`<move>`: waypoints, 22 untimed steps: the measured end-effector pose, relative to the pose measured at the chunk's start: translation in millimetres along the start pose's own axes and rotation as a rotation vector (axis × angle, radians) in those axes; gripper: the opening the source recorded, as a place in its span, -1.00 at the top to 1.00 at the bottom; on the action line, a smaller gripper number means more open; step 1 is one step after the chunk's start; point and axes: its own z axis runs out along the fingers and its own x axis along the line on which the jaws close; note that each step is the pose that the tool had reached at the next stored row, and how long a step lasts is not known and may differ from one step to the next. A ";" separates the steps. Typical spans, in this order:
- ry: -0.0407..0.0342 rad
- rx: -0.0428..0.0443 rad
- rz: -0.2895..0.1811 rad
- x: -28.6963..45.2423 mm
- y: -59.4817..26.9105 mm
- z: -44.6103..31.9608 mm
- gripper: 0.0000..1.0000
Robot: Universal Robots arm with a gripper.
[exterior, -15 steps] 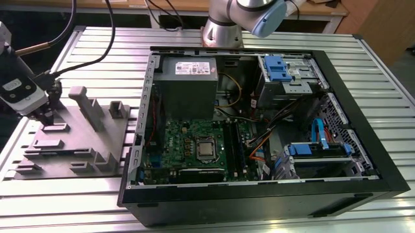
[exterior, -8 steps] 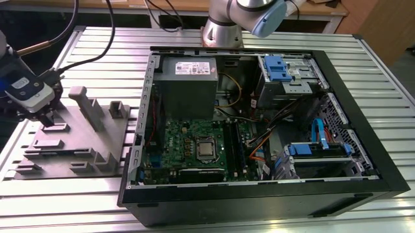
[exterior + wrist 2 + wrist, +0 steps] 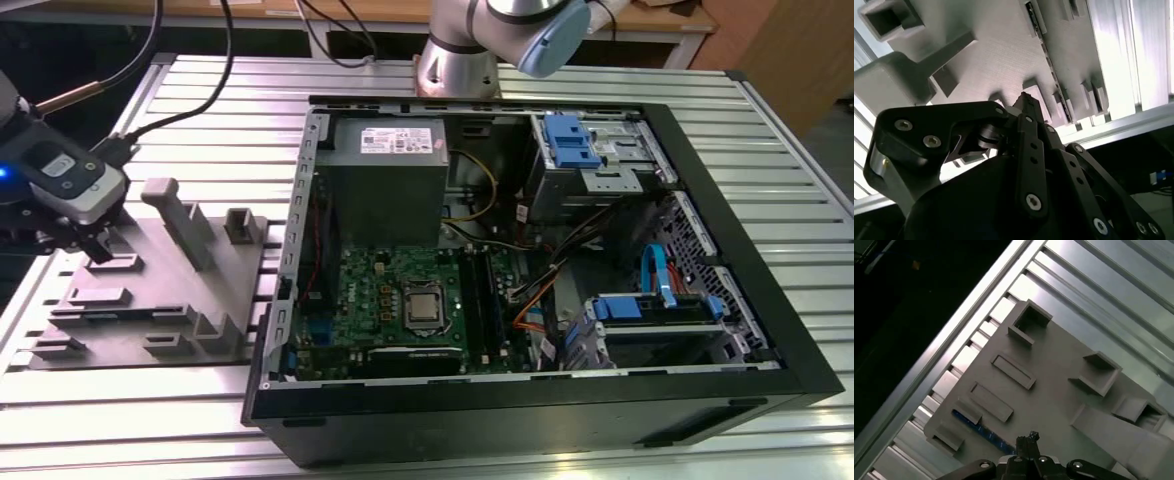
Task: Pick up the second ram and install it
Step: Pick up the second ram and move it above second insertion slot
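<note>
Hand (image 3: 1026,441), clenched and empty, hangs over the grey holder (image 3: 1054,390); the ram (image 3: 979,426) lies just beside, its long axis pointing toward the tips.

light: bright, even | glare: table slats (image 3: 1149,50) blown white | shadow: computer case (image 3: 507,410) interior dim

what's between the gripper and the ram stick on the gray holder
Only a bare strip of the gray holder, as the first wrist view shows: the gripper hangs close to the second ram.
</note>
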 end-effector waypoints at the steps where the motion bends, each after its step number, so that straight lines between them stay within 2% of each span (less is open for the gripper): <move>1: 0.0008 -0.0004 -0.018 0.0 0.0 0.4 0.80; 22: 0.0177 -0.0098 -0.400 0.3 -0.4 9.7 0.80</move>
